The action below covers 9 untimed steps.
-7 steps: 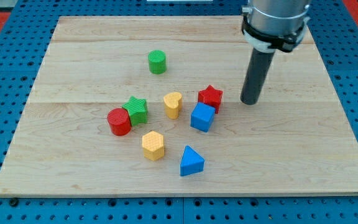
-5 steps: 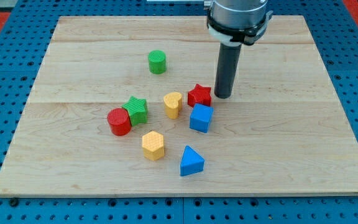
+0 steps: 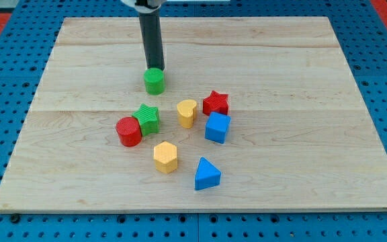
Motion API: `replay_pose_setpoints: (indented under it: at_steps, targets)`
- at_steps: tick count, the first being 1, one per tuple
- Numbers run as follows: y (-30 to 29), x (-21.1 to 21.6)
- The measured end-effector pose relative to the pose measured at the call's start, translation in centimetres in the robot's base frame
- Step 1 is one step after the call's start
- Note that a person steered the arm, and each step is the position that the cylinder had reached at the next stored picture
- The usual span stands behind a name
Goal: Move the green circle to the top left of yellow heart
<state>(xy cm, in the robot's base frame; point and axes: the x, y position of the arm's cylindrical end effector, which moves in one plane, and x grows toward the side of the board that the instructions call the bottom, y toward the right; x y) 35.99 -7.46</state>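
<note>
The green circle (image 3: pixel 154 81), a short cylinder, sits above and to the left of the yellow heart (image 3: pixel 187 113) in the camera view, with a gap between them. My tip (image 3: pixel 156 68) touches the green circle's top edge, just behind it. The rod rises to the view's top.
A green star (image 3: pixel 147 118) and red cylinder (image 3: pixel 129 131) sit left of the heart. A red star (image 3: pixel 216 103) and blue cube (image 3: pixel 218 128) sit right of it. A yellow hexagon (image 3: pixel 166 157) and blue triangle (image 3: pixel 206 174) lie below. All rest on the wooden board (image 3: pixel 301 168).
My tip swept left from beside the red star, nudging that star left, to behind the green circle. The green circle has slid down and left, closer to the heart.
</note>
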Motion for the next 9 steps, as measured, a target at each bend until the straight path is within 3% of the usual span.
replay_pose_setpoints:
  at_steps: [1, 2, 3, 5, 7, 8, 9]
  targets:
    - [0.1, 2.5]
    - [-3.6, 3.1]
    - [-3.6, 8.4]
    - [-3.1, 6.5]
    - [1.1, 6.2]
    - [-1.7, 5.6]
    - [-8.7, 10.4]
